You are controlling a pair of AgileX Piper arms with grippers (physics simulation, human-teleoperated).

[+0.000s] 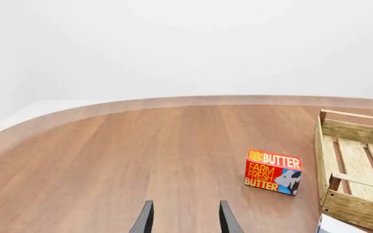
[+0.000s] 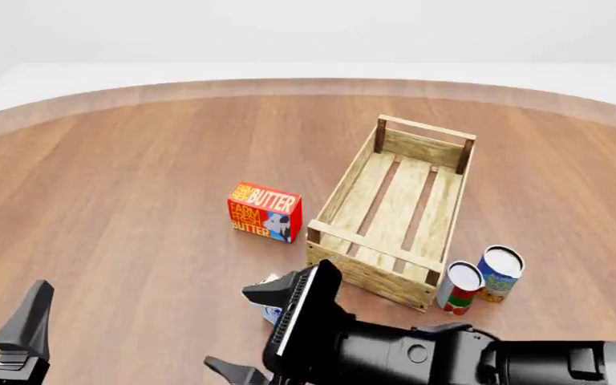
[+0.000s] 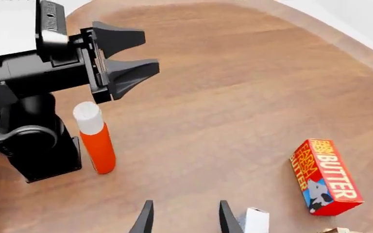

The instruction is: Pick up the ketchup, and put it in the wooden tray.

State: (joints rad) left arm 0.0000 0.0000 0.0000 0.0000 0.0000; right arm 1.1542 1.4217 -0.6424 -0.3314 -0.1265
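The ketchup (image 3: 96, 143), an orange-red bottle with a white cap, shows only in the right wrist view. It stands upright on the table beside the left arm's base. My left gripper (image 3: 149, 49) is open and empty, above and a little beyond the bottle's cap. My right gripper (image 3: 185, 221) is open and empty, well short of the bottle. The wooden tray (image 2: 378, 277) lies right of centre in the front view, with nothing in it. Its end also shows in the left wrist view (image 1: 358, 211). The left wrist view shows my open left fingers (image 1: 146, 219).
A red butter box (image 2: 265, 212) stands left of the tray. Two cans (image 2: 460, 287) (image 2: 500, 273) stand at the tray's near right corner. A white-and-blue carton (image 2: 269, 293) is partly hidden behind my right arm (image 2: 426, 353), which fills the near foreground.
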